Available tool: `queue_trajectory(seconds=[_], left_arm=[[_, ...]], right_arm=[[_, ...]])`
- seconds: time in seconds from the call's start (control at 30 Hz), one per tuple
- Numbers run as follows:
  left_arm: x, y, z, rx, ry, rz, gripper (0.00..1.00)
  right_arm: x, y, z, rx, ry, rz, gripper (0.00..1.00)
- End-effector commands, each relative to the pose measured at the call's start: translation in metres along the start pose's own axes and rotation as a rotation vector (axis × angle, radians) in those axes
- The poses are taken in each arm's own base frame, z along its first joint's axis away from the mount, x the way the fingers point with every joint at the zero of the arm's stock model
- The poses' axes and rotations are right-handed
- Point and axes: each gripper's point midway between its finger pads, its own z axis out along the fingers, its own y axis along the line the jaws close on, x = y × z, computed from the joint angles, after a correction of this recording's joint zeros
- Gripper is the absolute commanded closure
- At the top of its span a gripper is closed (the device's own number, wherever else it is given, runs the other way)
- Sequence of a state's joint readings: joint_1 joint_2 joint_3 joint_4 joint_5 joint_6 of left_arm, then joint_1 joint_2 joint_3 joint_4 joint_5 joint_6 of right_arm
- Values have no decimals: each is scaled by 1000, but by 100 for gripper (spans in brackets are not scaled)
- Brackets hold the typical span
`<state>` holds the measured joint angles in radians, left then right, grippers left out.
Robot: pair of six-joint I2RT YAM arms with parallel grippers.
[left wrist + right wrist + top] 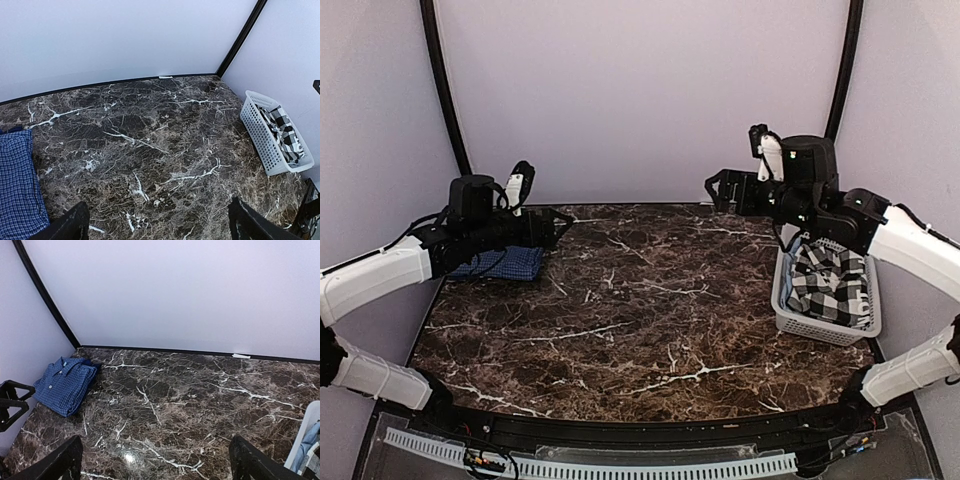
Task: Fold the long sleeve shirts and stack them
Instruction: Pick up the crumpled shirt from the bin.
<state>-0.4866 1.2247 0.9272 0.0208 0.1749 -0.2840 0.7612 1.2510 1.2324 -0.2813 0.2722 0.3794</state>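
Left gripper (159,221) and right gripper (156,460) both spread wide, empty. Blue shirt (65,385) sits folded, checked shirt (828,283) is in the basket (788,316).

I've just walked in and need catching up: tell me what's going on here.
Two robot arms are folding and stacking shirts. The dark blue shirt lies folded at the left side of the marble table, near the left claw. The black-and-white checked shirt sits crumpled in the white basket on the right, not yet folded. The right claw hovers near the basket. Both claws are open and hold nothing.
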Motion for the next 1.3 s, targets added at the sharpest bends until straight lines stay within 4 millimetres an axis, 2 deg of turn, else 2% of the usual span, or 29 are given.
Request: queue_trajectory(seconds=[0.0,0.1,0.17,0.33,0.5,0.67,0.97,1.27], left_arm=[[-14,-5,-9,3,-31,18,5],[-15,-5,-8,3,-32,18,5],[-15,-5,-8,5,-31,19,5],[-14,-5,-7,6,-29,22,5],[-10,-5,-3,10,-15,22,5],[-7,-4,-1,10,-5,20,5],[-2,-4,0,15,7,17,5],[1,-2,-1,7,7,21,5]], right_arm=[[-21,-29,-23,134,-150,76,1],[-21,-39,-39,140,-230,78,1],[-20,-53,-51,180,-278,109,1],[2,-96,-59,323,-191,111,1],[38,-142,-63,464,-71,127,1],[78,-174,-66,525,32,172,1],[150,-221,-53,566,200,282,2],[199,-258,-39,636,278,378,4]])
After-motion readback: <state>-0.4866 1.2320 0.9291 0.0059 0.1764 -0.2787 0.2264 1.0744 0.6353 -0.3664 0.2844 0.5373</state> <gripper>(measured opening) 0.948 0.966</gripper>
